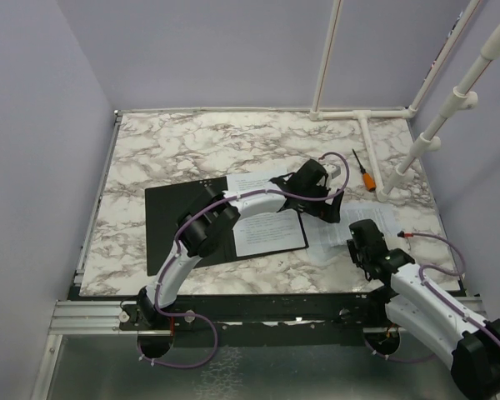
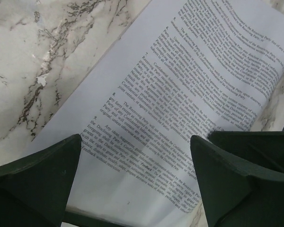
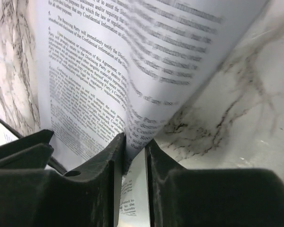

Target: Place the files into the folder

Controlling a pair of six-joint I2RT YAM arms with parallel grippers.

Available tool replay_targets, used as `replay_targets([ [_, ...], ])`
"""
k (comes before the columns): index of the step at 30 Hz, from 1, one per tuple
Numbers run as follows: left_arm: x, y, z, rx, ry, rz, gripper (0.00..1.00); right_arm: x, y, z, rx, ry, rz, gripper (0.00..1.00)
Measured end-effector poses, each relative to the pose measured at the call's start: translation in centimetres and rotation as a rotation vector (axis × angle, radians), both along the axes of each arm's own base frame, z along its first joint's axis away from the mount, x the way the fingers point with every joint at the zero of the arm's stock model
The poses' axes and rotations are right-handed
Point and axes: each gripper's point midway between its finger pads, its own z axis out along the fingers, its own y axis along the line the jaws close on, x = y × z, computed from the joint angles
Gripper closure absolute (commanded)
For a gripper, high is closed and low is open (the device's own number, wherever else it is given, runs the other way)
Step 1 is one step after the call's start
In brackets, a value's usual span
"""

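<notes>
Files [image 1: 271, 235] look light and floppy, so an edge grip suits: one lies on the open folder [image 1: 171, 221] at centre, the other just right of it, its buckling near edge pinched by the right gripper [image 3: 135, 144], the left gripper [image 2: 136, 139] spread wide above paper.

**Two white arms with black joints**

The left arm [image 1: 258, 202] and the right arm [image 1: 421, 304] have smooth white shells between bulky black joint housings. A thin purple cable [image 1: 213, 342] runs along each of them. The left gripper [image 2: 135, 156] and the right gripper [image 3: 134, 146] have matte, very dark fingers [image 2: 42, 179] with wedge-shaped tips.
</notes>
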Motion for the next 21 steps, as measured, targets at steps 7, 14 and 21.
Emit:
replay_targets([
  [7,-1.6,-0.1,0.1,0.01,0.03,-0.035,0.01,-0.9,-1.5,0.9,-0.048,-0.009,-0.035,0.99],
  [14,-2.3,-0.1,0.6,0.015,0.048,-0.048,0.01,-0.9,-2.9,4.1,-0.107,-0.061,-0.054,1.0],
  [21,-1.3,0.4,6.1,-0.028,-0.032,0.005,0.01,-0.3,-3.3,8.9,-0.194,-0.158,0.037,1.0],
])
